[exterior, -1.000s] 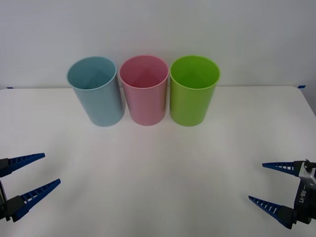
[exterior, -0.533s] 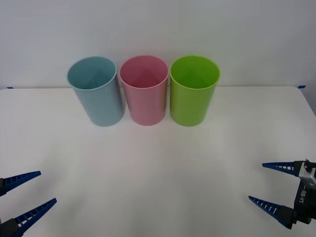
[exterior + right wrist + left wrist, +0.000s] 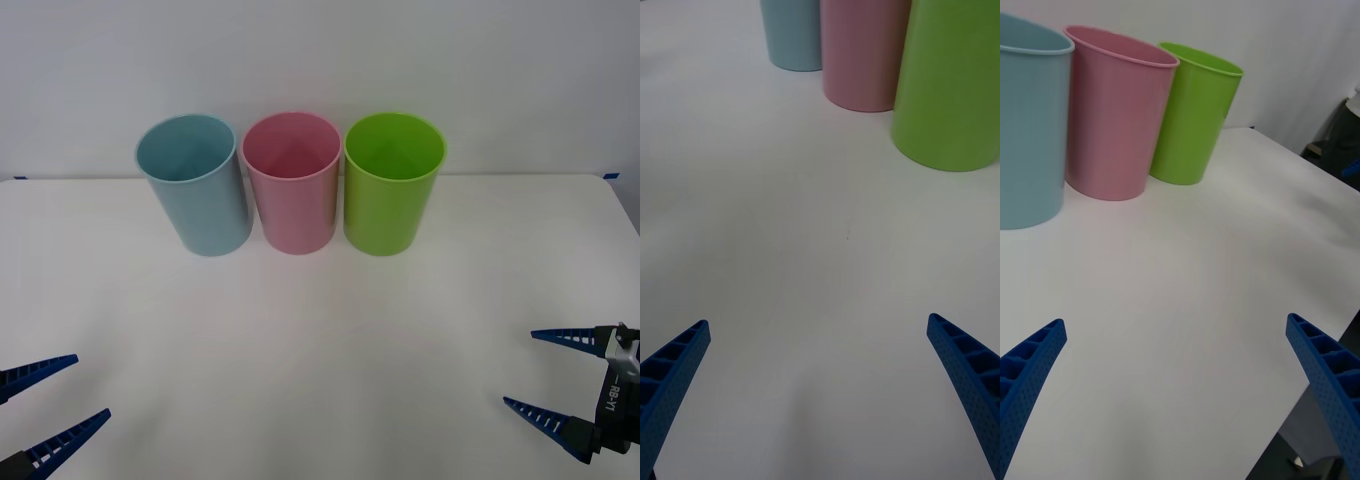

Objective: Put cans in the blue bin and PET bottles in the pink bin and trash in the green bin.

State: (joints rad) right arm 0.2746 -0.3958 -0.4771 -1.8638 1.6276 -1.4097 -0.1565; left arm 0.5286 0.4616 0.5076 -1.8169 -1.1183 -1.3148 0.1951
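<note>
Three tall plastic bins stood upright in a row at the far side of the white table (image 3: 320,340), toward 12 o'clock in the front view. Each one had a round rim, smooth matte walls and a shape that narrowed toward the base. The blue bin (image 3: 195,185) was at the 11 o'clock end, the pink bin (image 3: 293,182) was in the middle, and the green bin (image 3: 392,183) was at the 1 o'clock end. The pink bin stood just beside both neighbours; whether the rims touched could not be told. The insides that were visible showed only bare plastic.

The table surface was plain, flat and pale, with a soft shine.

The left gripper (image 3: 40,405) was at about 8 o'clock, at the near left corner of the table, well apart from the bins. Its blue ribbed fingers (image 3: 1026,375) were spread wide, and nothing was between them. From the left wrist camera the three bins were ahead, the blue one nearest.

The right gripper (image 3: 545,372) was at about 4 o'clock, near the right edge, also well apart from the bins. Its pointed, ribbed fingers (image 3: 970,375) were spread wide too and held nothing. From the right wrist camera the green bin was the nearest one.
</note>
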